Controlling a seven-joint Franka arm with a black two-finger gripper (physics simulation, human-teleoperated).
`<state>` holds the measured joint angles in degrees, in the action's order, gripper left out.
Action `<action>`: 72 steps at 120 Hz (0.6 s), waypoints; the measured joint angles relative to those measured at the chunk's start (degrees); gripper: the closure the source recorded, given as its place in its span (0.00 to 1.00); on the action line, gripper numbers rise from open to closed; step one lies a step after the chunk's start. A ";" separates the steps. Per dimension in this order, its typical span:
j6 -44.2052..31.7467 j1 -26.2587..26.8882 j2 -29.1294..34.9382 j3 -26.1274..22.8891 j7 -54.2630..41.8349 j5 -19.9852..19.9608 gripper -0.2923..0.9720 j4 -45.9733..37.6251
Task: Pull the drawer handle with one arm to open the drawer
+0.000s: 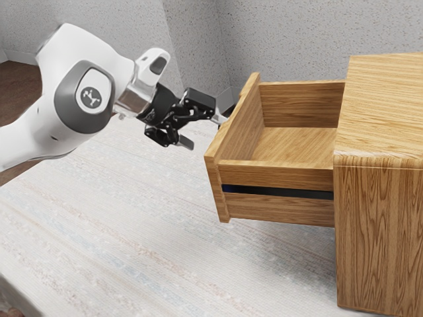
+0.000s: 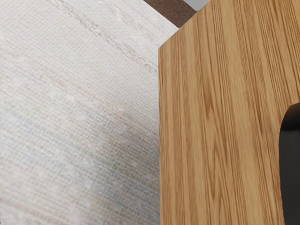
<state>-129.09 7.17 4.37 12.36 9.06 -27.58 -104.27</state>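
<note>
The gripper [image 1: 213, 111] is right up against the front of the drawer [image 1: 291, 144]. I cannot tell if it is open or closed. The drawer sticks far out of the wooden cabinet [image 1: 380, 165]. The cabinet stands on the pale counter [image 1: 119, 224].

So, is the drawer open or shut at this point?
Open. The drawer stands well out of the cabinet, with its inner walls and bare wooden floor showing from above.
</note>
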 joint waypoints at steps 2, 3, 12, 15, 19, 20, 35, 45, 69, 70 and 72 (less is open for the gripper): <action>0.00 0.01 -0.02 0.01 0.06 0.08 0.25 0.00; 0.00 0.02 -0.03 0.01 0.10 0.12 0.25 0.00; 0.01 -0.16 0.09 0.04 0.46 0.52 0.25 -0.28; 0.01 -0.27 0.18 0.04 0.58 0.60 0.25 -0.45; 0.01 -0.45 0.34 0.05 0.72 0.63 0.25 -0.69; 0.00 -0.50 0.36 0.04 0.74 0.63 0.25 -0.75; -0.06 -1.50 1.78 0.01 0.91 0.02 0.25 -2.08; -0.01 -1.33 2.88 0.07 0.78 0.03 0.25 -3.41; 0.24 0.27 4.70 0.00 0.40 0.88 0.25 -4.85; 0.26 0.28 4.88 -0.02 0.39 1.01 0.25 -4.91; 0.38 0.31 5.33 -0.07 0.37 1.35 0.25 -5.01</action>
<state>-128.71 7.48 9.70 12.29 9.43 -26.24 -109.29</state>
